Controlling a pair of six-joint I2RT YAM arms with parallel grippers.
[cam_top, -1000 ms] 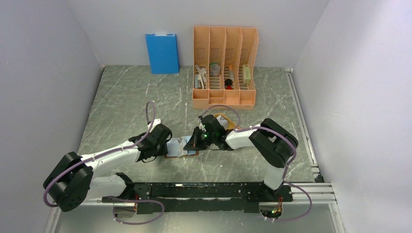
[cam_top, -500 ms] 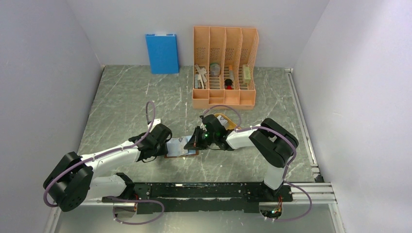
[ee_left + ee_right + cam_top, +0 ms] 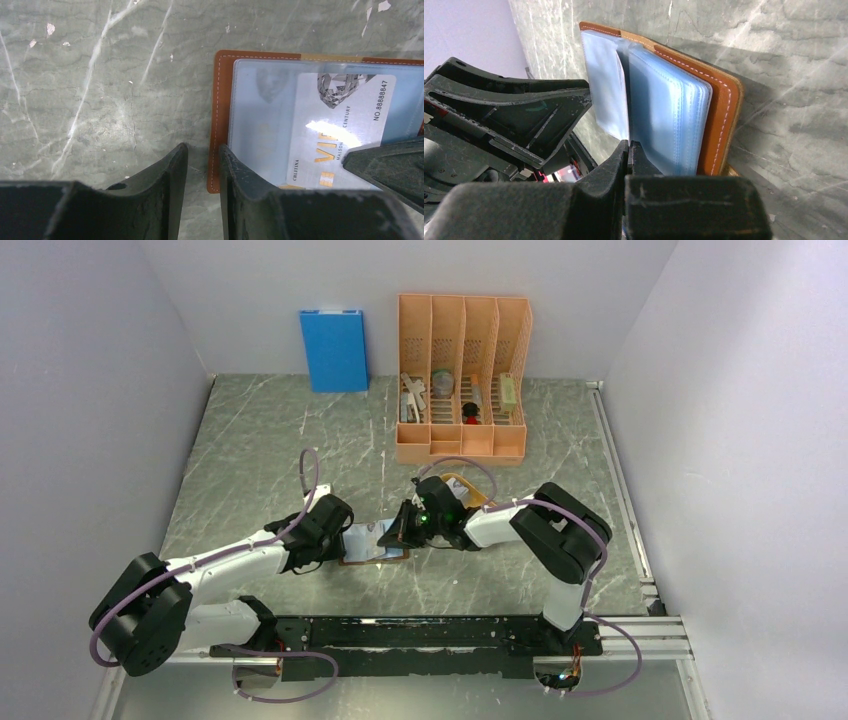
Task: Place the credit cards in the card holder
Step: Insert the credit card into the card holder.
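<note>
The brown card holder (image 3: pixel 372 546) lies open on the table between my two grippers, its bluish clear sleeves (image 3: pixel 669 115) fanned out. A silvery-white credit card (image 3: pixel 340 117) with a diamond print lies flat against the left sleeve (image 3: pixel 260 115). My right gripper (image 3: pixel 398 532) is shut on the card's near edge, and its fingers (image 3: pixel 624 155) are pressed together on a thin sheet. My left gripper (image 3: pixel 202 165) stands at the holder's left edge (image 3: pixel 215 125) with a narrow gap between its fingers; one finger (image 3: pixel 240 180) rests on the sleeve and the other is over bare table.
A tall orange desk organizer (image 3: pixel 462 380) with small items stands at the back. A blue box (image 3: pixel 333 350) leans on the back wall. The rim of an orange tray (image 3: pixel 464 484) shows just behind the right wrist. White walls enclose three sides.
</note>
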